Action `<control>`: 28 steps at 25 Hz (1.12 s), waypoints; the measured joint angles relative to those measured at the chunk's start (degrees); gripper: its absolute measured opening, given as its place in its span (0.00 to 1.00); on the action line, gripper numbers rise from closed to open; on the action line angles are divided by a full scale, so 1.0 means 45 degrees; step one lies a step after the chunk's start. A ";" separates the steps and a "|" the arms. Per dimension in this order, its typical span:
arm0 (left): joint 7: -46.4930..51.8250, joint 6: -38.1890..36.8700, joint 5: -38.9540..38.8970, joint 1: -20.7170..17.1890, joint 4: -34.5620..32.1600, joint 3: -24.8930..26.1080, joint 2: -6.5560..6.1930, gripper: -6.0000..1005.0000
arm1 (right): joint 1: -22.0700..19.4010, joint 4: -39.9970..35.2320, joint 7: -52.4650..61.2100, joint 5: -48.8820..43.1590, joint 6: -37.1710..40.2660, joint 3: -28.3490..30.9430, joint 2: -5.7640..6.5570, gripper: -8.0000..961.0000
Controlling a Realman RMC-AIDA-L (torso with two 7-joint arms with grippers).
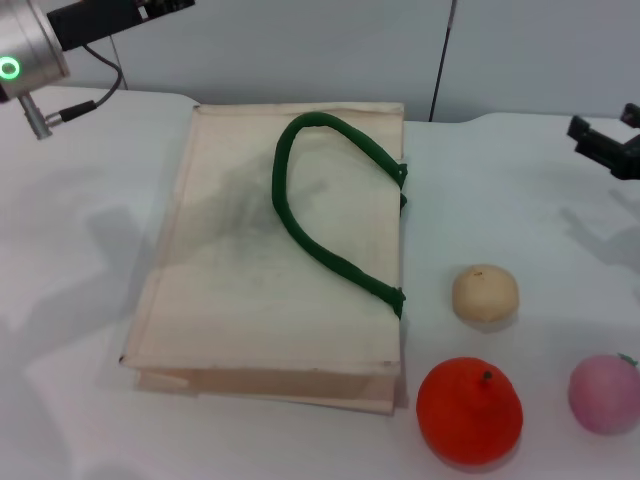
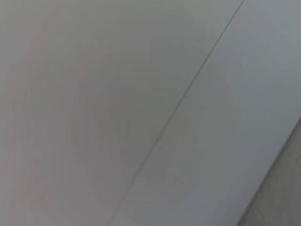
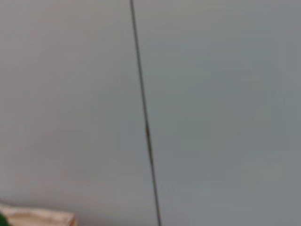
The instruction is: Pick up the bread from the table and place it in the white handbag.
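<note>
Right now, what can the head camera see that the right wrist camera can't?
Only the head view shows the whole white handbag lying flat on the table, its green handle, a round beige bun, an orange fruit and a pink fruit, plus the left arm and the right gripper. No striped bread appears. The right wrist view shows a plain wall with a dark seam up close. Both share a corner of the bag.

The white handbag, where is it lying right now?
In the head view the white handbag lies flat on the table, left of centre, with the round beige bun and the orange fruit to its right.
</note>
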State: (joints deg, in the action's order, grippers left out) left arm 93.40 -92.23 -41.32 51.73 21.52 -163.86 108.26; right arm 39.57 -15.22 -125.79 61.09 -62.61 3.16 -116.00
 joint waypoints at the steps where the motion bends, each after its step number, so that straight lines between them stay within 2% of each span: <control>1: -0.0723 -0.0165 -0.0575 -0.0162 -0.0004 -0.0006 0.0167 0.62 | -0.0080 0.0154 -0.0356 0.0000 -0.0129 0.0506 0.0002 0.92; 3: -0.1773 -0.0370 -0.1243 -0.0389 -0.0003 -0.0014 0.0398 0.71 | -0.0184 0.0435 -0.1045 0.0001 -0.0269 0.1402 0.0008 0.92; 7: -0.4962 -0.0406 -0.2617 -0.0873 0.0002 -0.0004 0.0952 0.75 | -0.0301 0.1083 -0.2815 -0.0001 -0.0244 0.2778 -0.0002 0.92; 8: -0.6117 -0.0417 -0.3032 -0.1092 -0.0004 0.0004 0.1180 0.75 | -0.0308 0.1349 -0.3435 0.0000 -0.0202 0.3333 0.0001 0.92; 12: -1.0633 -0.0827 -0.4078 -0.1758 -0.0395 0.0020 0.1796 0.76 | -0.0308 0.1594 -0.3966 -0.0002 -0.0117 0.3912 -0.0007 0.92; 14: -1.2801 -0.0550 -0.4174 -0.1988 -0.1352 0.0100 0.1802 0.76 | -0.0294 0.1706 -0.4219 -0.0001 0.0208 0.4136 -0.0010 0.92; 16: -1.3836 0.0132 -0.4496 -0.2118 -0.2210 0.0401 0.1782 0.76 | -0.0322 0.1757 -0.4324 -0.0001 0.0415 0.4361 -0.0014 0.92; 23: -1.4246 0.2488 -0.7251 -0.2766 -0.4576 0.2263 0.1821 0.75 | -0.0746 0.2360 -0.5297 0.0000 -0.0191 0.6164 -0.0072 0.92; 28: -1.4209 0.2829 -0.7719 -0.2964 -0.5066 0.2479 0.1813 0.75 | -0.1072 0.2859 -0.5989 0.0000 -0.0753 0.6908 -0.0081 0.92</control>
State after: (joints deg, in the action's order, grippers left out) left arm 29.46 -79.51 -76.05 38.39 -1.28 -152.71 116.42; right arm 34.75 -2.35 -152.74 61.09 -66.00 34.24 -116.36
